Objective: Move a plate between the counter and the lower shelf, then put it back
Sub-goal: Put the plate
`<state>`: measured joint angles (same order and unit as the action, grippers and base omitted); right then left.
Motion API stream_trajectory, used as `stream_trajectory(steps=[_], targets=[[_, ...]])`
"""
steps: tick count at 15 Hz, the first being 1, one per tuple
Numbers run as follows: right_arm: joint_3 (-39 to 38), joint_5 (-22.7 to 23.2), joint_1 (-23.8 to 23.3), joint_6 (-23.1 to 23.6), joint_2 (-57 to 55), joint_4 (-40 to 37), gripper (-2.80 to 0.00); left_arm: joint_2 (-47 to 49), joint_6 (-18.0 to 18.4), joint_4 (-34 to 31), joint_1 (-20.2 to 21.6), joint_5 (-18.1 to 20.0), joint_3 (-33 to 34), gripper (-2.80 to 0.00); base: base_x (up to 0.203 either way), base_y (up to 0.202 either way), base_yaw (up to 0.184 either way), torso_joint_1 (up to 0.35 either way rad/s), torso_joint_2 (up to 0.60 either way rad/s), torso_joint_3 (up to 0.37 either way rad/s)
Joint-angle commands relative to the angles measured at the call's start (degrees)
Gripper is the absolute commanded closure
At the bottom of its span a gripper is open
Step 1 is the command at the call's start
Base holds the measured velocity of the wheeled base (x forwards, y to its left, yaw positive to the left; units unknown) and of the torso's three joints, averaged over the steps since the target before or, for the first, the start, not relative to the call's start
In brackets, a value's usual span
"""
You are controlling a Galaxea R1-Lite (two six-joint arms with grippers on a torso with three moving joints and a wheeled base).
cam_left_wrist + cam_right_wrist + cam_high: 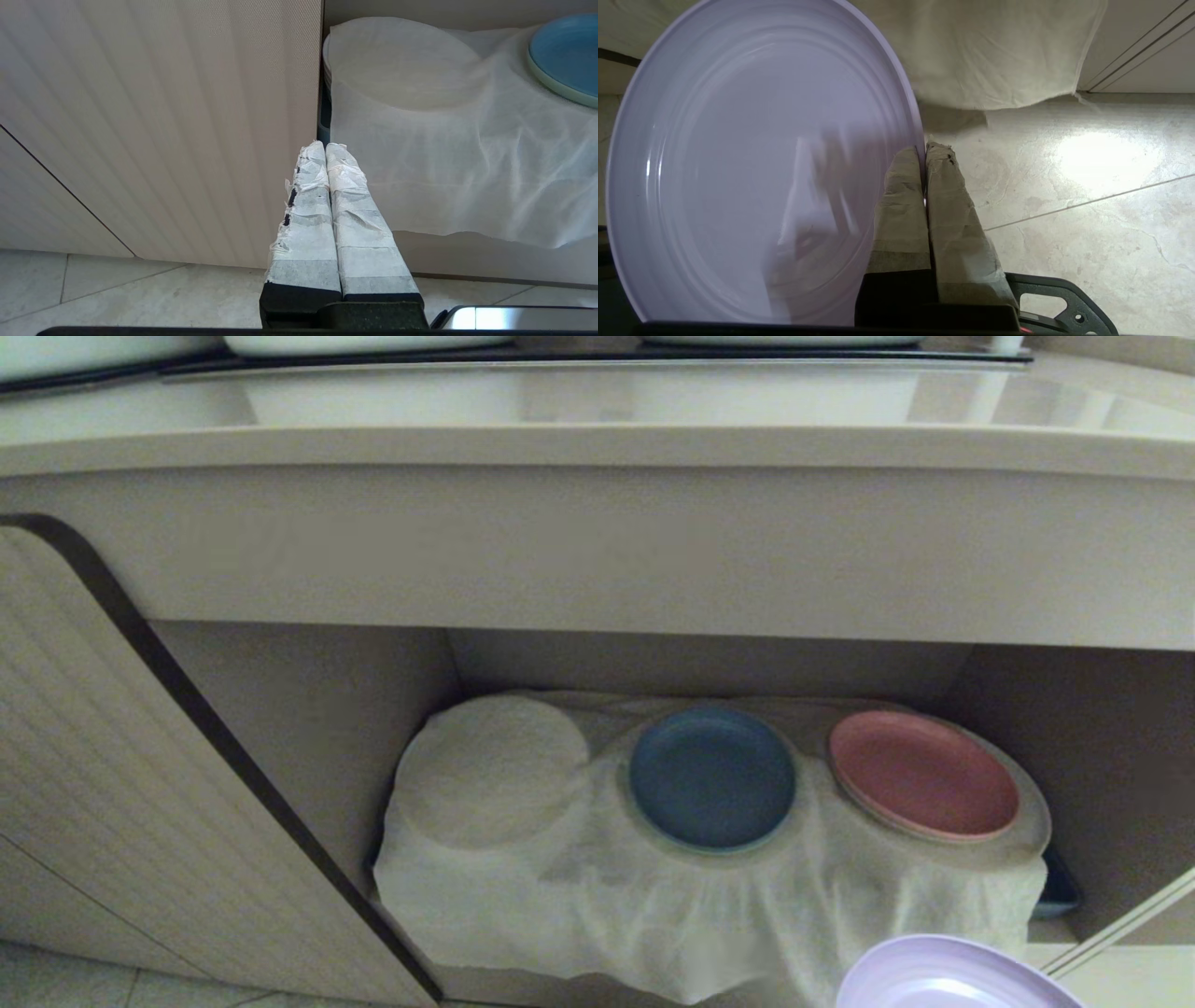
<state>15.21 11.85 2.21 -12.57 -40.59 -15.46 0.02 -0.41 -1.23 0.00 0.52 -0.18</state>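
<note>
Your right gripper [924, 149] is clenched on the rim of the plate [756, 163], one finger on each face, the plate spreading out to one side of the fingers above the floor [1087, 196], just in front of the lower shelf [327, 728]. Judging by looks, it is thin stiff plastic, light and glossy, so likely to pivot or slip in an edge pinch; a deeper bite across the rim would steady it. Your left gripper [325, 145] is pressed closed on nothing, fingertips near the cabinet door [163, 116] and the cloth [467, 163].

Hard to make out: in the head view only the plate's edge shows, neither arm. What the cloth covers left of the blue plate [711, 777] you cannot tell.
</note>
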Motion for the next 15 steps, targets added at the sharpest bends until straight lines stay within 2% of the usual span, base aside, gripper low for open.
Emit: stream_trajectory(steps=[1, 4, 8, 15], targets=[[0.08, 0.1, -0.01, -0.09, -0.19, -0.1, 0.0, -0.02, -0.02, 0.0, 0.0, 0.0, 0.01, 0.0, 0.0, 0.0, 0.0, 0.0, 0.0, 0.0], [0.08, 0.1, -0.01, -0.09, -0.19, -0.19, 0.0, -0.02, -0.02, 0.0, 0.0, 0.0, 0.01, 0.0, 0.0, 0.0, 0.0, 0.009, -0.03, -0.012], [0.08, 0.1, -0.01, -0.09, -0.19, -0.19, 0.0, -0.02, -0.02, 0.0, 0.0, 0.0, 0.01, 0.0, 0.0, 0.0, 0.0, 0.058, -0.23, -0.251], [0.08, 0.1, -0.01, -0.09, -0.12, -0.27, 0.0, -0.02, -0.02, 0.0, 0.0, 0.0, 0.01, 0.0, 0.0, 0.0, 0.0, 0.183, -0.52, -0.293]])
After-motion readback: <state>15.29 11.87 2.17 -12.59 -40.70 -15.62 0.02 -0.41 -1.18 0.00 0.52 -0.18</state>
